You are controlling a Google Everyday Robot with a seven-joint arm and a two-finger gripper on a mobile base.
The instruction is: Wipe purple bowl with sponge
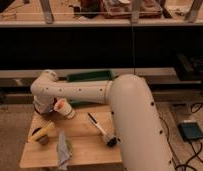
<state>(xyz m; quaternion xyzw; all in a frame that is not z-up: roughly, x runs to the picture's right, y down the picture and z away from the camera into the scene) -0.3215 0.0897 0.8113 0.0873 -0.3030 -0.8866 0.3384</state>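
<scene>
The white arm [95,92] is reaching across the wooden table [90,150] toward its far left corner, and the wrist is bending down over the spot where the purple bowl is sitting. The bowl itself is only partly showing here; the arm's elbow and wrist are covering the rest. The gripper [45,109] is hanging low behind the wrist, mostly hidden, and its jaws are standing nearly closed. Whether they are pinching the sponge is not something the view is giving up, since no grey-blue block is visible anywhere.

Just beside the wrist, a small white cup with an orange inside [64,108] is lying tilted on the table. In front, a yellow block [42,132] is resting near the left edge, a grey-blue cloth rag [62,151] is draped toward the front, and a dish brush [98,126] is lying diagonally at centre. A green tray [90,76] is sitting at the back of the table.

The main risk, as I judge it, is the wrist sweeping sideways into the cup (it is already very close) and rolling it off. Pressing too hard could also be skidding the partly hidden bowl toward the table's edge.
</scene>
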